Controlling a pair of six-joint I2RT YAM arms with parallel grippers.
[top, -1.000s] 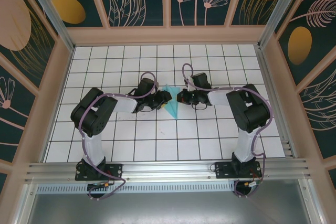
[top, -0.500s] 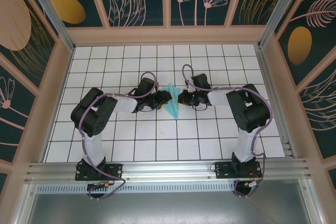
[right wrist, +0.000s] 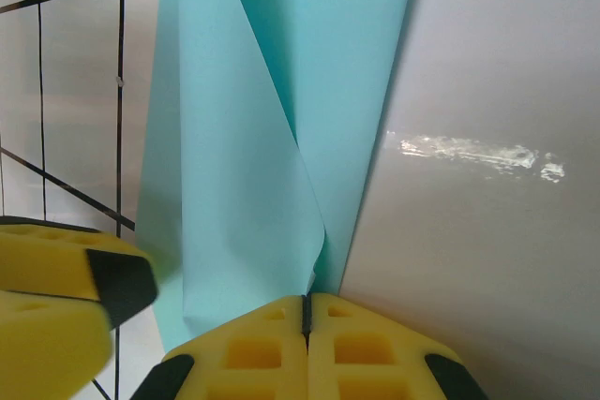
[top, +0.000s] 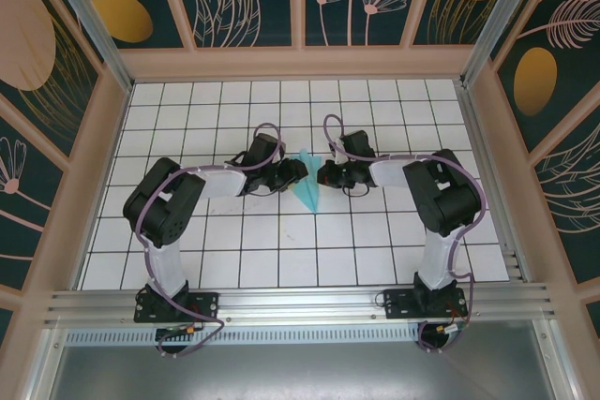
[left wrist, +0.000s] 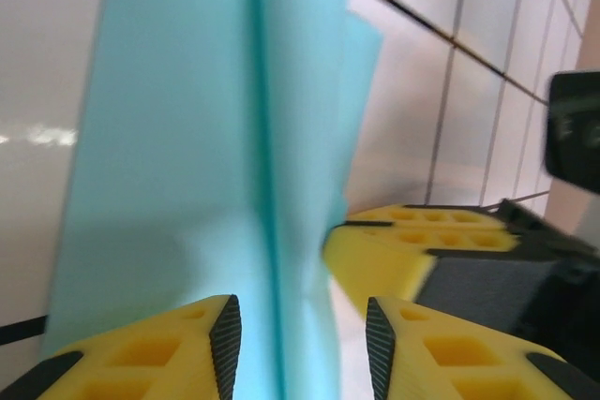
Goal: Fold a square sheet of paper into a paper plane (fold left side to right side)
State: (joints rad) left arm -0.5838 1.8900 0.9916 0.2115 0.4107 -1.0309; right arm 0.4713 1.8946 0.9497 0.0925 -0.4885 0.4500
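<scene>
From above, the paper plane [top: 306,186] lay on the white gridded table [top: 281,250] near its middle, a narrow turquoise dart pointing toward the arm bases. The left gripper [top: 296,173] met it from the left and the right gripper [top: 323,175] from the right, both low over its far end.

In the left wrist view, the paper plane [left wrist: 187,138] ran away from the camera with its centre crease standing between the yellow fingers. The left gripper [left wrist: 300,325] had its jaws apart, straddling that crease, with a strip of table visible beside one finger.

In the right wrist view, the right gripper [right wrist: 307,311] was clenched, its pads pressed together. A raised flap of the paper plane [right wrist: 253,156] ran down into their seam, apparently pinched there. The rest lay flat on the table [right wrist: 487,259].
</scene>
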